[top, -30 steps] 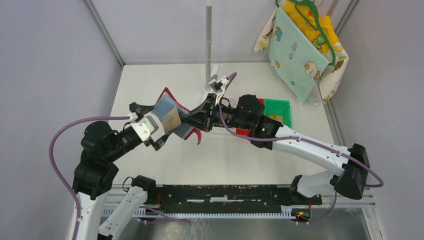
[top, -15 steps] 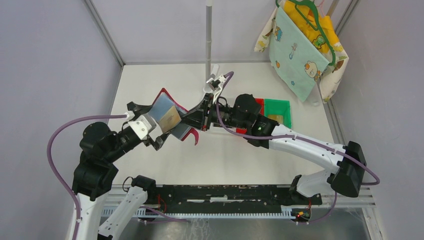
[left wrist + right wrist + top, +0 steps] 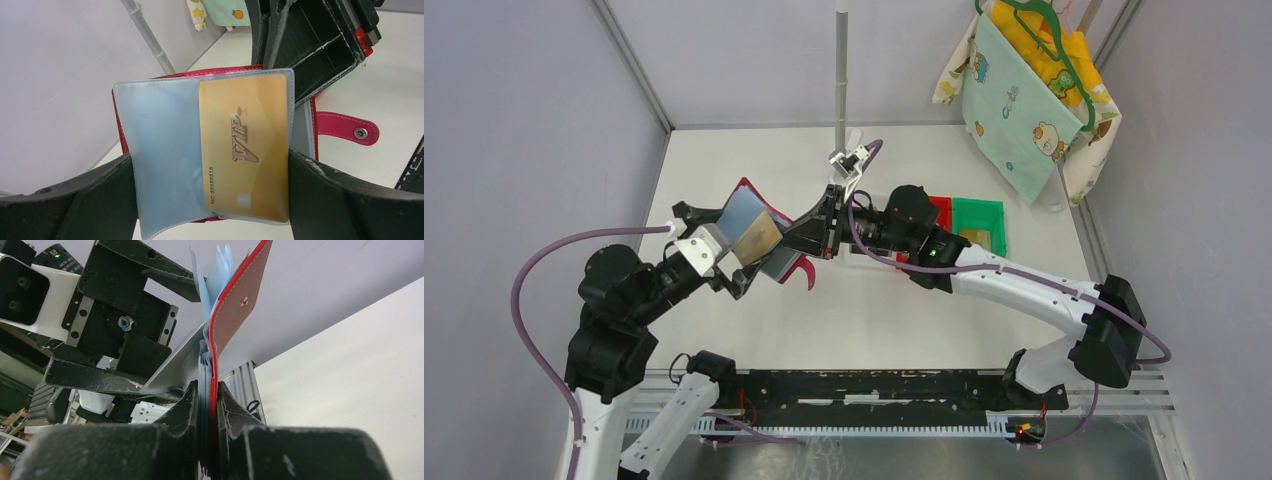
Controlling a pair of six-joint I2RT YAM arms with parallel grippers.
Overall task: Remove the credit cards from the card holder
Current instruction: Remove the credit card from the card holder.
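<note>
Right claw (image 3: 206, 390) is clamped on the red card holder (image 3: 240, 300) up off the tabletop (image 3: 874, 310), left claw (image 3: 210, 165) gapes around the gold card (image 3: 245, 150), so I'd pinch card, not sleeve (image 3: 160, 150), and slide straight out.

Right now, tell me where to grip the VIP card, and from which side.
Probably its near short edge, from the left gripper: the VIP card lies flat between those open fingers, while the right gripper clamps the card holder at the far end.
</note>
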